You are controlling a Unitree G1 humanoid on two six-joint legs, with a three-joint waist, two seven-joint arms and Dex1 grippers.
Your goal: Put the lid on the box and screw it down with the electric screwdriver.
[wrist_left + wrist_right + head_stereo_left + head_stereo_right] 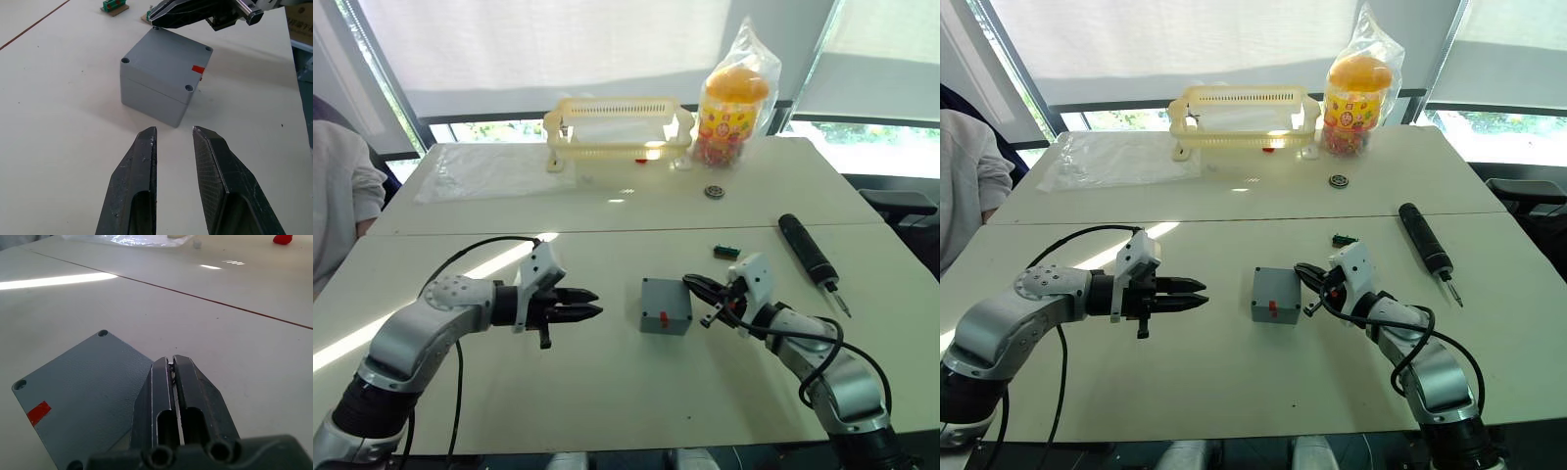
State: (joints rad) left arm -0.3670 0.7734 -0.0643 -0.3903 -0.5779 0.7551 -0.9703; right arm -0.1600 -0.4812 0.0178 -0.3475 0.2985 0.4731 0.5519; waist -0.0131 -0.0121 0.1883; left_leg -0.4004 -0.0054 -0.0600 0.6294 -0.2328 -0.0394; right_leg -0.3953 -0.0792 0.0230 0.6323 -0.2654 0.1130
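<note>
The grey box stands in the middle of the near table, and the lid lies flat on top of it, with screw holes at its corners and a red mark near one edge. My left gripper hovers a short way to the box's left, pointing at it, open with a narrow gap and nothing between the fingers. My right gripper is shut and empty, its tips at the lid's right edge. The black electric screwdriver lies on the table to the right, beyond my right arm.
A small green part lies just behind the box on the right. On the far table stand a yellow slotted basket, a bagged snack jar, a small round disc and a clear plastic sheet. A person's sleeve is at the left edge.
</note>
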